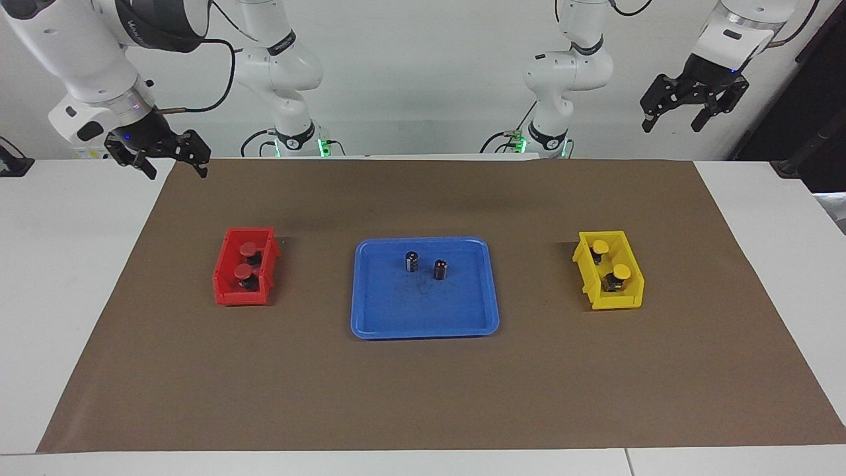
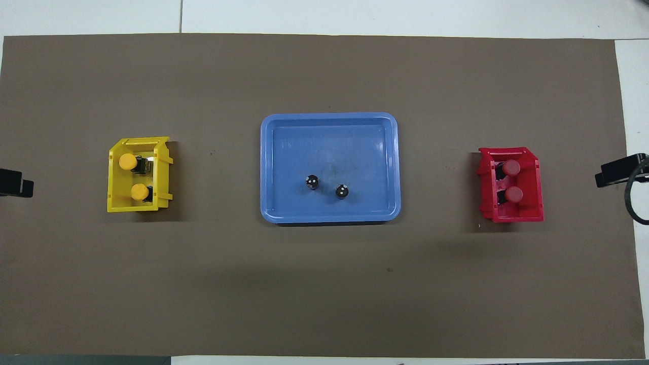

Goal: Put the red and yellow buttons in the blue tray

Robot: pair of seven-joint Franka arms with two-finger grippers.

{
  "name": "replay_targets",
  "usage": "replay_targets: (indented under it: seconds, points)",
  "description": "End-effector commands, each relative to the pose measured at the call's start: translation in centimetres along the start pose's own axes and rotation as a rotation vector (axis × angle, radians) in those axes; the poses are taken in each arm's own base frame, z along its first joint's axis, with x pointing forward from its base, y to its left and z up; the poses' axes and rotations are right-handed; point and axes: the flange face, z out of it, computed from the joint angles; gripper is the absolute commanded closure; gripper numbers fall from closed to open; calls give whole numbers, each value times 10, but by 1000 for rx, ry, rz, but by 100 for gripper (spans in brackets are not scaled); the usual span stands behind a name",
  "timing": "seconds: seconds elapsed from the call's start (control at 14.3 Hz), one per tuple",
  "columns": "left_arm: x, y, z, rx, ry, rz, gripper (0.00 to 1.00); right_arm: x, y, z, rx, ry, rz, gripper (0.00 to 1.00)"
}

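Brown paper is spread flat; left gripper and right gripper are held spread, empty; glossy tray is centred.

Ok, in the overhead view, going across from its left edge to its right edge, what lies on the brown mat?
yellow bin holding two yellow buttons → blue tray, with two dark cylinders standing in it → red bin holding two red buttons.
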Motion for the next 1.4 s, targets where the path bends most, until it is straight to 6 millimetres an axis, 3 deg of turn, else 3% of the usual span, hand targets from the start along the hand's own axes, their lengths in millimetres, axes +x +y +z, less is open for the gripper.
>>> replay_targets:
  seconds: [0.0, 0.21, 0.42, 0.77, 1.05, 1.33]
  points:
    - [-6, -4, 1, 13, 17, -12, 0, 0, 1, -1, -8, 3, 12, 1]
    - [-4, 1, 9, 14, 61, -7, 0, -1, -1, -3, -9, 7, 15, 1]
    - [-2, 13, 31, 18, 100, -8, 0, -1, -8, -3, -6, 9, 0, 0]
    - [33, 25, 69, 14, 101, 16, 0, 15, -13, -3, -20, 59, -25, 0]
    - [58, 17, 100, 10, 100, 3, 0, 60, -10, -7, -20, 45, -33, 1]
    - [77, 15, 163, 6, 94, 0, 0, 104, -13, 25, -12, 46, -48, 0]
